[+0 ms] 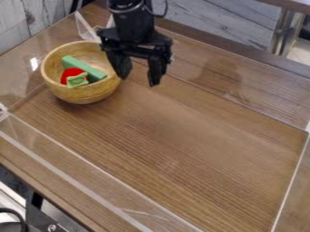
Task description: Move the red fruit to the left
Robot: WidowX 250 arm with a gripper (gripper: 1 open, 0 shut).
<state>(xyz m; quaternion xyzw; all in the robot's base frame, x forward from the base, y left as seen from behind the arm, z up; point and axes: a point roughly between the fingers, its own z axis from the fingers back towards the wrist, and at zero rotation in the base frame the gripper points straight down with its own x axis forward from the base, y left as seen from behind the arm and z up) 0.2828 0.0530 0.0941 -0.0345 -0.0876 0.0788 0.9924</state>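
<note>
I have the pincer (137, 71) spread wide and empty, pointing down just right of the bowl (82, 91). The red fruit (72, 77) lies in that bowl, left of the pincer, partly under a green block (83, 68). Current step: approach. Next: shift left over the fruit, descend, close.

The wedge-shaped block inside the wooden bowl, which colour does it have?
Green. The wedge-shaped block shows best in the camera view, inside the wooden bowl.
</note>
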